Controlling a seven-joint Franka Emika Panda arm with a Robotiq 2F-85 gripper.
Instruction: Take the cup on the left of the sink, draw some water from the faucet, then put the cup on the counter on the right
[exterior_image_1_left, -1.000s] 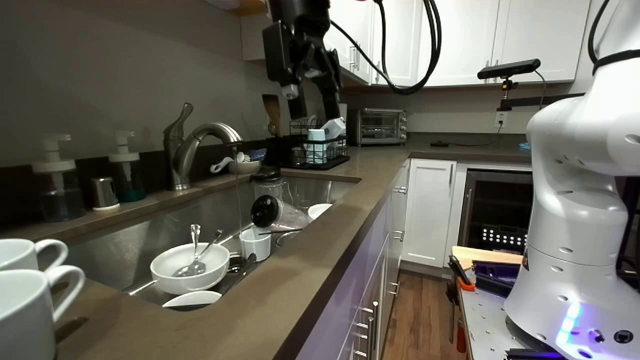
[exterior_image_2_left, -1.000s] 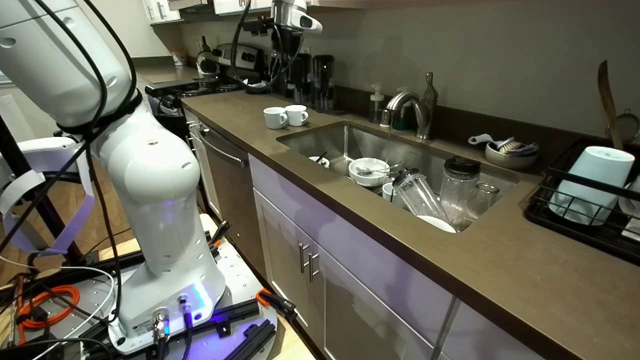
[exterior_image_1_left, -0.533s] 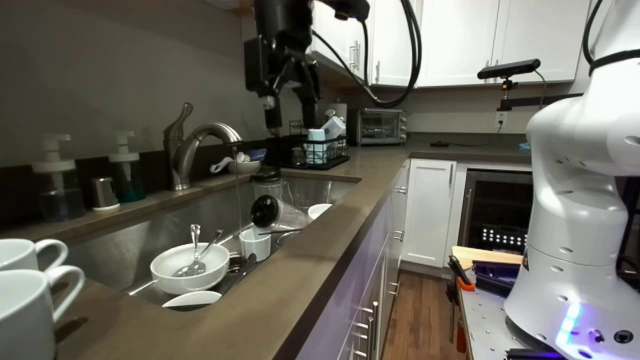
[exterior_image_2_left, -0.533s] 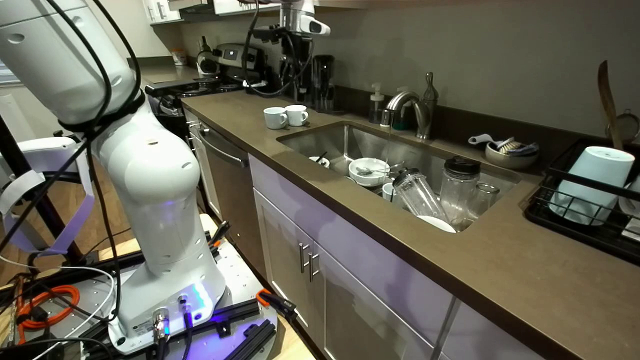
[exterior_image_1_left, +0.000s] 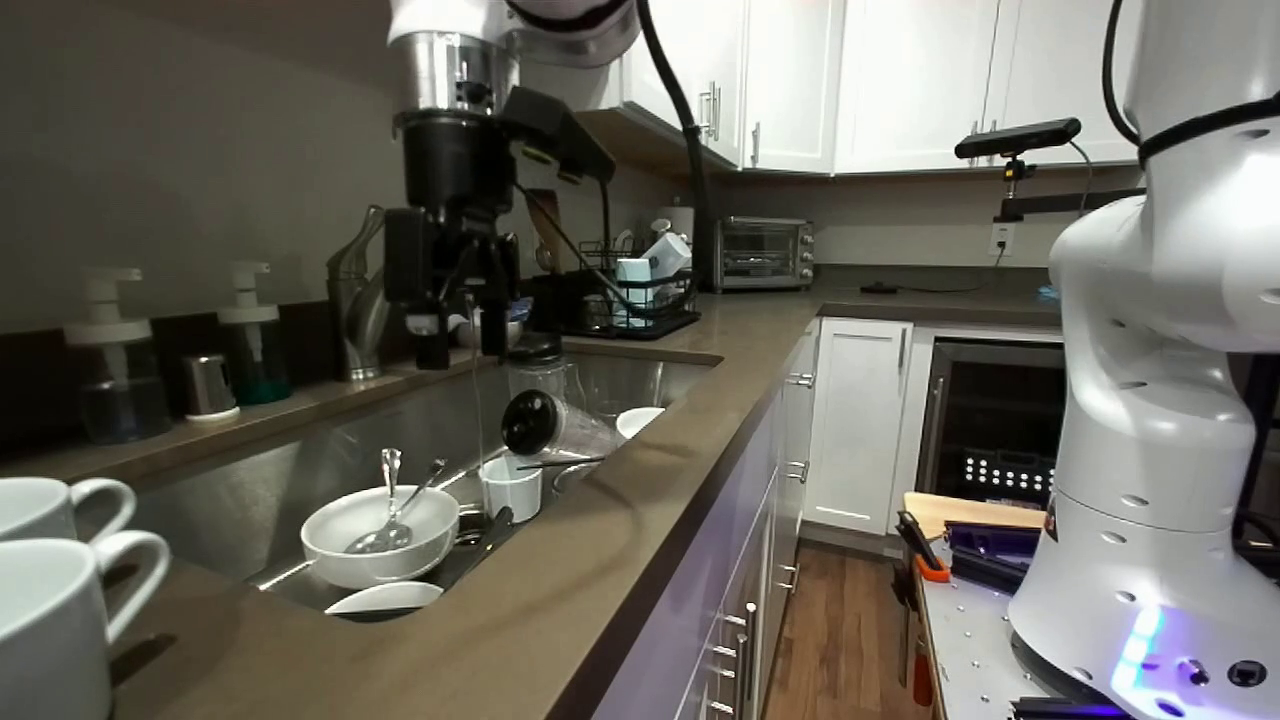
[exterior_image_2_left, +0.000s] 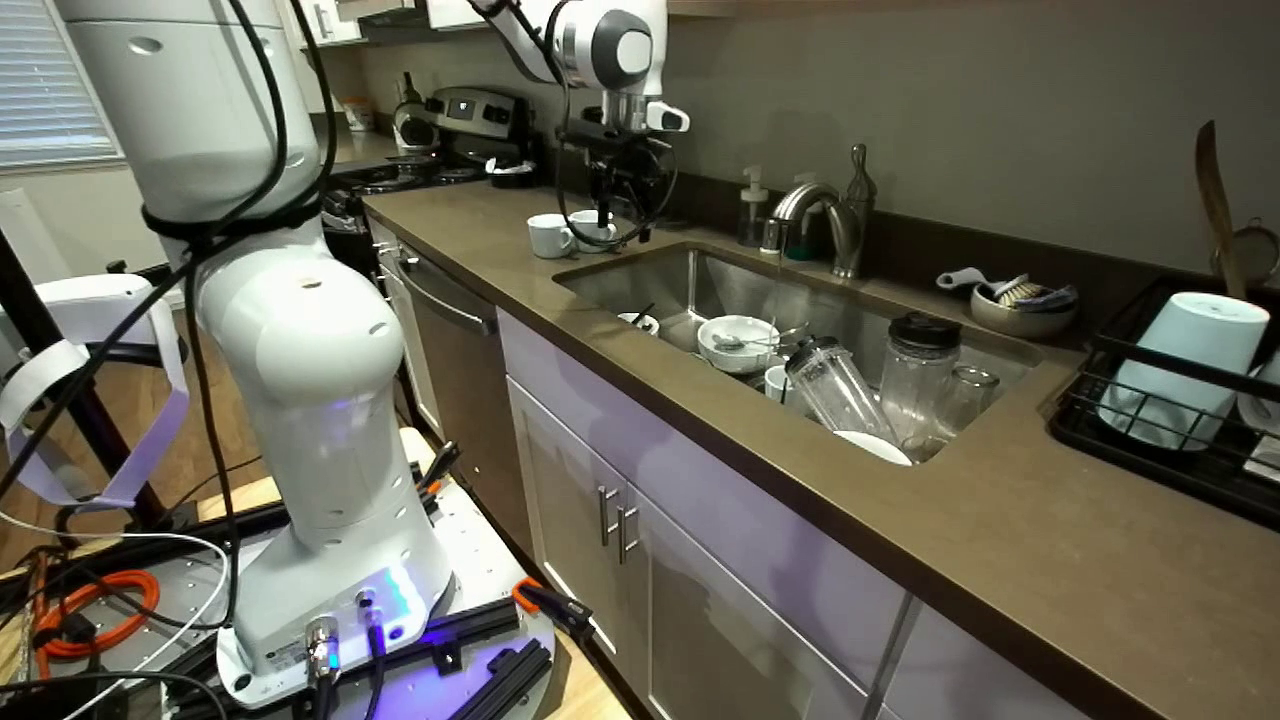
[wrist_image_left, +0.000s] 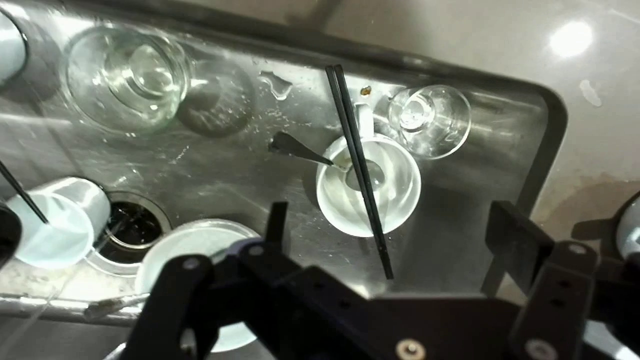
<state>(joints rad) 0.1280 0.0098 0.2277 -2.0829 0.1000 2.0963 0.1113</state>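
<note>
A: how's your room around the sink?
B: desk strip along its front edge, white mugs just off its left end. your arm arches over it, fingers spread, pointing down.

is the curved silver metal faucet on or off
On: a thin stream of water shows in an exterior view, falling beneath the faucet.

Dim wall in both exterior views, hard white glare on the wrist view's counter.
</note>
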